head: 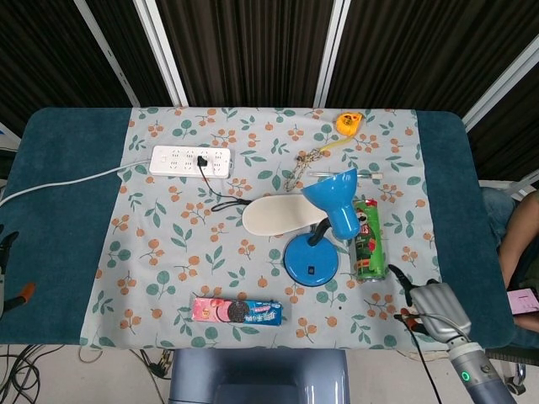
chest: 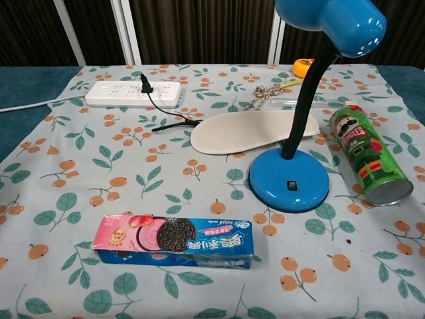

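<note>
Right hand (head: 431, 301) over the table's near right corner, holding nothing, left hand (head: 7, 249) barely showing at the left edge

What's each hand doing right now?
Left hand: barely in view at the edge, cannot tell.
Right hand: holds nothing; open or closed cannot be told.

Lamp (head: 324, 227) and chip can (head: 368, 240) crowd the cloth's right half.

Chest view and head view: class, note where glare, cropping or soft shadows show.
Chest view: white glare spots on the glossy blue lamp shade, its top cropped by the frame. Head view: even overhead light; the blue round lamp base casts only a faint shadow on the floral cloth.
</note>
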You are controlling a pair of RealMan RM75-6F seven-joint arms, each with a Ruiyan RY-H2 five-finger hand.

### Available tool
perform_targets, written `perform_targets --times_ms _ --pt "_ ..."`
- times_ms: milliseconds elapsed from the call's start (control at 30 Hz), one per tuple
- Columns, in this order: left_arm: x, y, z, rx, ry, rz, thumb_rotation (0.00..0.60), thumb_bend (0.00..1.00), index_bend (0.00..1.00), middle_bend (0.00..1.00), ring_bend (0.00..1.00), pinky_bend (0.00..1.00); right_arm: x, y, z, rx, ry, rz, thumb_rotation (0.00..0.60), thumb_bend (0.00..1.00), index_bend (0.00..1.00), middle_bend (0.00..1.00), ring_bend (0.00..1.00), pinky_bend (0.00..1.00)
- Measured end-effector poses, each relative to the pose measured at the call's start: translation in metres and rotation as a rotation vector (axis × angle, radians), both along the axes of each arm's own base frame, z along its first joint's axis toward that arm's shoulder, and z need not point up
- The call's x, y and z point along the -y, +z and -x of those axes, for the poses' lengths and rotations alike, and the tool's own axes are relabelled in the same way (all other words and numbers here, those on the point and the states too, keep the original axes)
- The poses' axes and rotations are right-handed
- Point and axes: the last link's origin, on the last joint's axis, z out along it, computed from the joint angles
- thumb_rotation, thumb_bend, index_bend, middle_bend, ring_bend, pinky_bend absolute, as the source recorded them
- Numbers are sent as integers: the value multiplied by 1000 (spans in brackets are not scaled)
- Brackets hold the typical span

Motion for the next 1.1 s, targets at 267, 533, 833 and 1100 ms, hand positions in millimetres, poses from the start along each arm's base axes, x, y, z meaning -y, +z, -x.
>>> perform_targets --times_ms 267,533,833,1100 --pt "0 0 0 4 5 2 600 212 117 6 0 44 22 -37 -31 12 39 -115 600 677 46 656 767 625" --pt "-1 0 1 8 8 6 600 212 117 6 0 45 33 -67 -50 30 25 -201 600 678 46 656 767 702" --pt "0 0 1 9 7 12 600 212 116 6 0 45 43 -92 -67 39 18 -241 600 677 46 656 768 770" --pt "0 0 1 9 8 14 600 212 116 6 0 46 49 -105 -75 31 9 -239 600 677 46 657 767 817"
